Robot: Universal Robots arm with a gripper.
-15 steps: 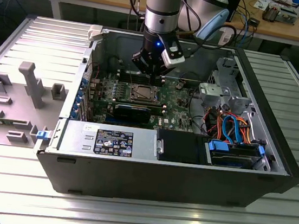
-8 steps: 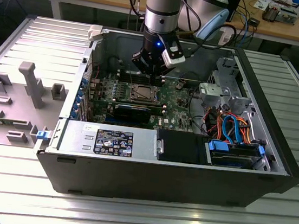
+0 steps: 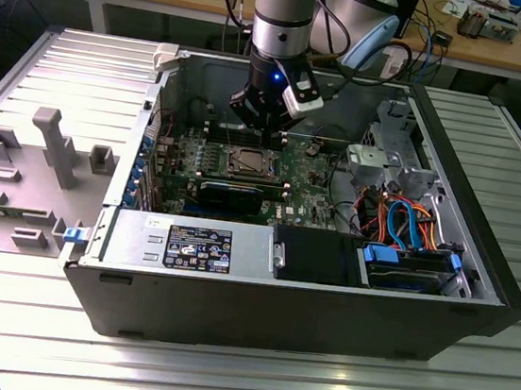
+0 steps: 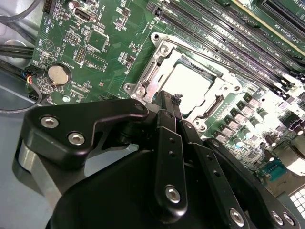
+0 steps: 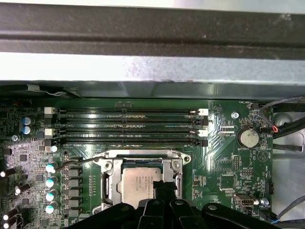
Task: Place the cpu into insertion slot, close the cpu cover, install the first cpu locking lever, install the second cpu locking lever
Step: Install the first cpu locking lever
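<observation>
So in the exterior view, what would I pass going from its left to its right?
Grey plastic fixture with upright blocks → labelled silver metal box → silvery square cpu on the green board, under the black end effector → orange and blue cables.

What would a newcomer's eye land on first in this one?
The black gripper hanging low inside the open computer case, just above the green board. Below it, the silvery cpu sits in the insertion slot, with the cpu cover framing it.
</observation>
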